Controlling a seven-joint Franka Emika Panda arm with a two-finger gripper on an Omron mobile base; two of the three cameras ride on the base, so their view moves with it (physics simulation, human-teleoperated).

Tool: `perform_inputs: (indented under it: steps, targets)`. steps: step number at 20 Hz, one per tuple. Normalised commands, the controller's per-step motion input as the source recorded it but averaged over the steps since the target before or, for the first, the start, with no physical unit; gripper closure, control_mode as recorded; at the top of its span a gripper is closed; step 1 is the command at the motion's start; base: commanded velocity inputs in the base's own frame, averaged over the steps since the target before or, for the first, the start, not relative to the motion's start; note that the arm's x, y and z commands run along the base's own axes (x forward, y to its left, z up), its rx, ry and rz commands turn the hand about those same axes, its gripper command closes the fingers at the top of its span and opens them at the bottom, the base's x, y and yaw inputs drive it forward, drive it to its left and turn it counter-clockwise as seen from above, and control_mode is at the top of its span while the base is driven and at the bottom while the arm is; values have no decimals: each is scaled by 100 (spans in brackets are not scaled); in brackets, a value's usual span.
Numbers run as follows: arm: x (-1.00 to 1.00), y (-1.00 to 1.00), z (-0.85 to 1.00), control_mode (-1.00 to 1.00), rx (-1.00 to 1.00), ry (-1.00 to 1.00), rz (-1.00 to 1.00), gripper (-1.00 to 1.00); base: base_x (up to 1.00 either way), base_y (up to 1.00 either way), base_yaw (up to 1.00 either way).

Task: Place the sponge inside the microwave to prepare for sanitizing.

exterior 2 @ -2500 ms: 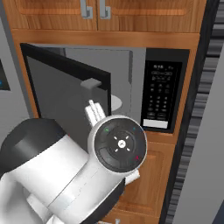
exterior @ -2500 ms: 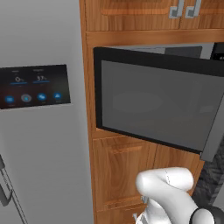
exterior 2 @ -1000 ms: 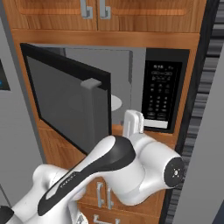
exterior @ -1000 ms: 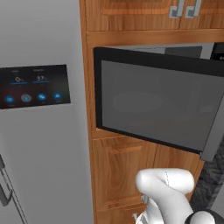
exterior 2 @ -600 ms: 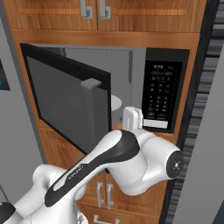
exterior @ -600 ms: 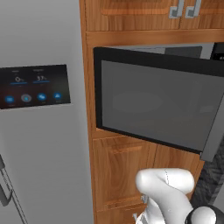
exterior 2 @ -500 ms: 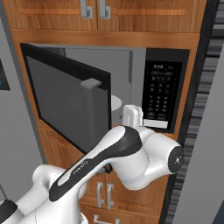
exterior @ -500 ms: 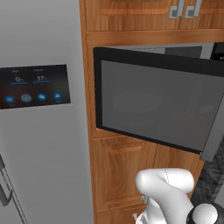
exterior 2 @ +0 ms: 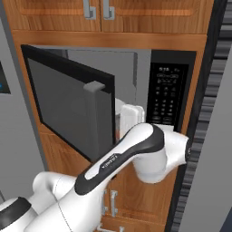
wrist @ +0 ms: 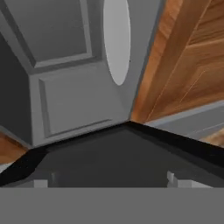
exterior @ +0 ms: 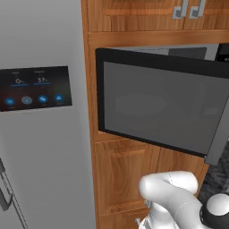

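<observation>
One microwave (exterior 2: 149, 86), door (exterior 2: 68, 106) hanging partly open to the left. One white plate (wrist: 117, 39) lying inside on bare grey floor. One gripper (wrist: 109, 177), fingers spread apart, holding nothing, sitting at the cavity mouth.

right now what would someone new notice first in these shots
The microwave with its dark glass door swung partly open, set in wood cabinets under an upper cupboard. Then the white arm reaching up into the opening; the hand view looks into the grey interior at the white round plate.
</observation>
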Motion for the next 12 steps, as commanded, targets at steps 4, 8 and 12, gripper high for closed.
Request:
perform_inputs:
  steps: [4, 8, 12]
  targets:
    - [-29, 73, 7, -100, 18, -5, 60, -100, 0, 0, 0]
    - [-27, 94, 17, -100, 17, 0, 61, -100, 0, 0, 0]
    - [-44, 100, 7, -100, 15, 0, 56, -100, 0, 0, 0]
